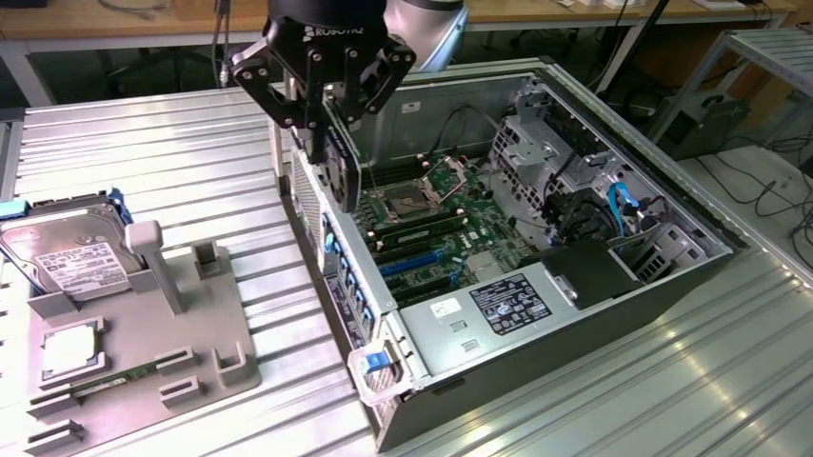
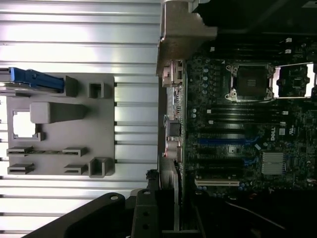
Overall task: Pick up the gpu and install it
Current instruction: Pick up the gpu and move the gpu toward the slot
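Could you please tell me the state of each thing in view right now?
gpu: held on edge, not yet seated.
gripper: shut on gpu.
case: open, lying on its side.
CPU socket: lid open.
hard drive: resting in the holder.

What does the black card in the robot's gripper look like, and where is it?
The gpu is a thin, flat, dark card, seen almost edge-on, so little of its faces shows. It hangs upright, its upper end pinched in the gripper. Its lower end is still in the air, above the open computer case's wall on the exterior view's left. It does not touch a slot yet.
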`<state>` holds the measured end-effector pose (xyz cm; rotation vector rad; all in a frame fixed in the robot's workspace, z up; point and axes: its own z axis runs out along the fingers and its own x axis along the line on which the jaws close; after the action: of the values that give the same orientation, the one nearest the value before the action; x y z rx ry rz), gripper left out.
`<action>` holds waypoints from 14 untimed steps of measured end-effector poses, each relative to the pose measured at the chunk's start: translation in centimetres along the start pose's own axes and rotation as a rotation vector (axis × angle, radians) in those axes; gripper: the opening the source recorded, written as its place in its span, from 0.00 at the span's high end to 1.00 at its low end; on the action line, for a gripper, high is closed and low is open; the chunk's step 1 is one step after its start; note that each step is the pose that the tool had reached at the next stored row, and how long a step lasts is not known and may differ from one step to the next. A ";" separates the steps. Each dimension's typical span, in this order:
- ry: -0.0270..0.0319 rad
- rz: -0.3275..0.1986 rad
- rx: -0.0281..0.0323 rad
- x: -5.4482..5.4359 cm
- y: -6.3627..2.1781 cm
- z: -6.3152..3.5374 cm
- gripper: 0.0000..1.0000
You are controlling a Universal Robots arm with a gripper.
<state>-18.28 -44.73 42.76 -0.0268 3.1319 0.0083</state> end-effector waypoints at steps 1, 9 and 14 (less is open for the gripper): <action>0.0000 0.000 0.0000 -0.3 0.01 0.00 0.72; 0.0000 0.000 0.0000 -2.5 0.15 0.03 0.72; -0.0001 0.000 0.0000 -3.8 0.20 0.04 0.72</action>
<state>-14.52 -44.47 42.75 -0.0269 3.1319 0.0084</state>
